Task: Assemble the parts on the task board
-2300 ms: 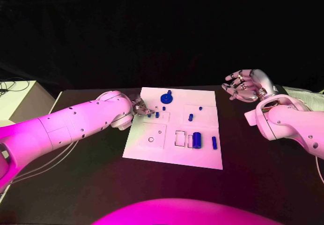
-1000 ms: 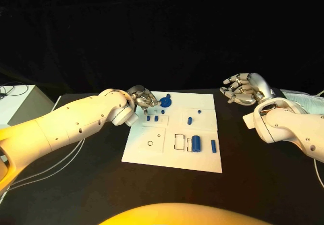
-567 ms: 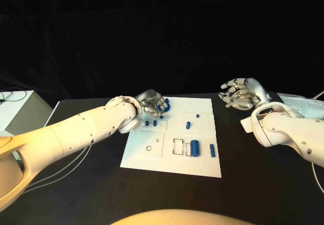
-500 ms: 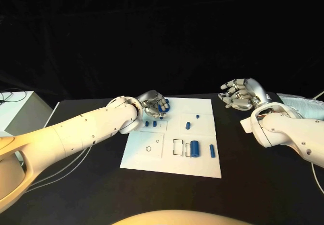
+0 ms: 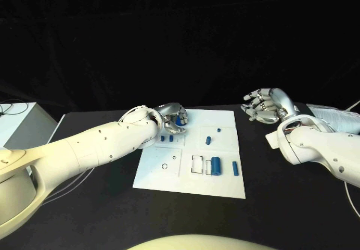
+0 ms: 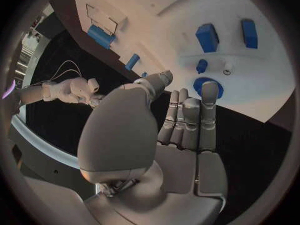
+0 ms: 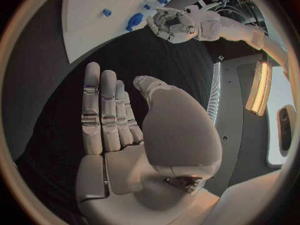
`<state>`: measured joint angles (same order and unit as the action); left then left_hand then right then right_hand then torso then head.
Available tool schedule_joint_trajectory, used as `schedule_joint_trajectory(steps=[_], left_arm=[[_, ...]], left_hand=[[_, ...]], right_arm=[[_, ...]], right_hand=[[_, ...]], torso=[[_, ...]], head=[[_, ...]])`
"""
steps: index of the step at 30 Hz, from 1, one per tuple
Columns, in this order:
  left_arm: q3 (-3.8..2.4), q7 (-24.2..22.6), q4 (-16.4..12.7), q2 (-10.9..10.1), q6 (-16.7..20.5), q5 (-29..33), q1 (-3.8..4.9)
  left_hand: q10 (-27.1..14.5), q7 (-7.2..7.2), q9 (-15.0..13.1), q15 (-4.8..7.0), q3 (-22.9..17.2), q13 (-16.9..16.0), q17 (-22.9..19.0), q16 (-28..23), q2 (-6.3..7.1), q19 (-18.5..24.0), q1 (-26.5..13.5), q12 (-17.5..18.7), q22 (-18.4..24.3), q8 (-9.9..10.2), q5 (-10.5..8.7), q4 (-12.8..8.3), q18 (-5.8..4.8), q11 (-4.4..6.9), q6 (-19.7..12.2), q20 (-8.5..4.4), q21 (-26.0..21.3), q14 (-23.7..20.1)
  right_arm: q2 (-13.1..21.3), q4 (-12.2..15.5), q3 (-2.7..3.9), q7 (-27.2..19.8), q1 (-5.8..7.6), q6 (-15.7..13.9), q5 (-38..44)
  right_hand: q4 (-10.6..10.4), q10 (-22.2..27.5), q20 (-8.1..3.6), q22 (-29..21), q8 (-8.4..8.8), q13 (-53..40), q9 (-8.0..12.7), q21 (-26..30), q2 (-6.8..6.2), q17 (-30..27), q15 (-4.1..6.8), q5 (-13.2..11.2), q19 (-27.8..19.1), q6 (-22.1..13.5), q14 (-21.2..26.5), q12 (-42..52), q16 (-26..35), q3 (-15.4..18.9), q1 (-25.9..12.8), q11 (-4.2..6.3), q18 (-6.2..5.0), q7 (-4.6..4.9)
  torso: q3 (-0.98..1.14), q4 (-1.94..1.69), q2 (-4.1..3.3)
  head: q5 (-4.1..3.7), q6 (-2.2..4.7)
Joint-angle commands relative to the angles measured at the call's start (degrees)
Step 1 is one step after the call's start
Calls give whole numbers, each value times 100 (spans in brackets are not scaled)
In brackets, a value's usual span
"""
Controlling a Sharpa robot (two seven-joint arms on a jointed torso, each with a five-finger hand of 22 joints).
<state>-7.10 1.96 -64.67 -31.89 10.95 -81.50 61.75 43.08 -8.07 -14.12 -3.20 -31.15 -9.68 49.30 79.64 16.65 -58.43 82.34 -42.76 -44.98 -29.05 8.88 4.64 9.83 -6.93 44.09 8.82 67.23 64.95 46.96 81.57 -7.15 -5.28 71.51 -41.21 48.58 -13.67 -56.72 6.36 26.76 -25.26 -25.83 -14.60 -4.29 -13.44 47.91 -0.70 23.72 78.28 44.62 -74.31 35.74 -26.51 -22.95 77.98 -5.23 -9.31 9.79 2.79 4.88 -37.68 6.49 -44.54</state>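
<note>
Reaching for blue round part (image 6: 204,84) w/ left hand (image 5: 172,115); right hand (image 5: 264,104) spread.

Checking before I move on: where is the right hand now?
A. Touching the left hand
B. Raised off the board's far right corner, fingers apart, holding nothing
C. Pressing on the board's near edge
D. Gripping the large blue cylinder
B: the right hand hovers over the black table beyond the board, fingers apart and holding nothing, as its wrist view also shows.

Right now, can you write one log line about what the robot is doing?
left hand: over round blue part at task board far edge, not yet touching | right hand: open, off board
</note>
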Motion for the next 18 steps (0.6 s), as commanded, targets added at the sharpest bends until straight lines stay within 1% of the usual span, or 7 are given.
schedule_joint_trajectory(steps=[1,4,8,10,13,16,18], left_arm=[[0,342,2,32,-223,-417,16],[1,442,16,59,-200,-449,25],[2,555,15,74,-276,-471,38],[2,606,10,77,-362,-474,44],[2,666,12,82,-449,-474,49],[2,696,37,104,-440,-467,52],[2,714,56,135,-428,-457,54]], left_hand=[[102,-6,14,19,34,30,148,108,-1,-214,-61,45,-261,41,2,6,-89,22,101,-18,166,183],[138,-10,21,24,13,49,175,147,-14,-296,-49,63,-352,58,14,20,-105,20,149,-26,232,247],[194,-15,29,26,-40,86,245,204,-11,-444,-30,109,-528,80,17,44,-139,20,240,-34,349,360],[213,-7,34,27,-51,115,232,223,-2,-491,-45,154,-584,94,14,65,-150,20,300,-36,389,389],[210,2,51,21,-70,159,179,228,-7,-491,-49,237,-587,142,12,83,-150,11,362,-33,398,387],[237,0,71,13,-108,200,134,233,-12,-488,-45,312,-589,202,15,104,-150,-1,415,-27,404,381],[296,-23,106,10,-178,247,84,239,-16,-480,-20,401,-587,310,19,117,-147,-3,431,-22,407,374]], right_arm=[[3,11,3,-52,-2,24,99],[3,14,3,-52,-2,19,104],[-1,18,3,-52,-2,19,109],[0,19,3,-50,-2,18,111],[4,22,3,-49,-2,13,112],[5,28,3,-48,-2,12,113],[4,32,3,-48,-2,14,114]], right_hand=[[9,-40,-5,-9,-31,6,7,-15,-6,5,-5,7,48,0,-53,-31,34,-20,-1,-1,-106,31],[4,-44,-5,-11,-31,8,8,-17,-7,7,-5,15,51,2,-58,-30,35,-20,-11,-1,-105,31],[4,-44,-5,-11,-31,8,8,-17,-7,7,-5,15,51,2,-58,-30,35,-20,-11,-1,-105,31],[4,-44,-5,-11,-31,8,8,-17,-7,7,-5,15,51,2,-58,-30,35,-20,-11,-1,-105,31],[4,-44,-5,-11,-31,8,8,-17,-7,7,-5,15,51,2,-58,-30,35,-20,-11,-1,-105,31],[-3,-46,-5,-14,-30,11,9,-18,-10,11,-6,25,53,3,-63,-31,37,-21,-23,-1,-105,30],[-3,-46,-5,-14,-30,11,9,-18,-10,11,-6,25,53,3,-63,-31,37,-21,-23,-1,-105,30]], torso=[[-6,-10,0],[-5,-11,1],[-2,12,-7],[-5,13,-10],[-5,11,-10],[-1,2,-4],[-1,-2,-2]], head=[[-5,-13],[2,-20],[6,-26],[-3,-27],[-5,-30],[-14,-28],[-22,-28]])
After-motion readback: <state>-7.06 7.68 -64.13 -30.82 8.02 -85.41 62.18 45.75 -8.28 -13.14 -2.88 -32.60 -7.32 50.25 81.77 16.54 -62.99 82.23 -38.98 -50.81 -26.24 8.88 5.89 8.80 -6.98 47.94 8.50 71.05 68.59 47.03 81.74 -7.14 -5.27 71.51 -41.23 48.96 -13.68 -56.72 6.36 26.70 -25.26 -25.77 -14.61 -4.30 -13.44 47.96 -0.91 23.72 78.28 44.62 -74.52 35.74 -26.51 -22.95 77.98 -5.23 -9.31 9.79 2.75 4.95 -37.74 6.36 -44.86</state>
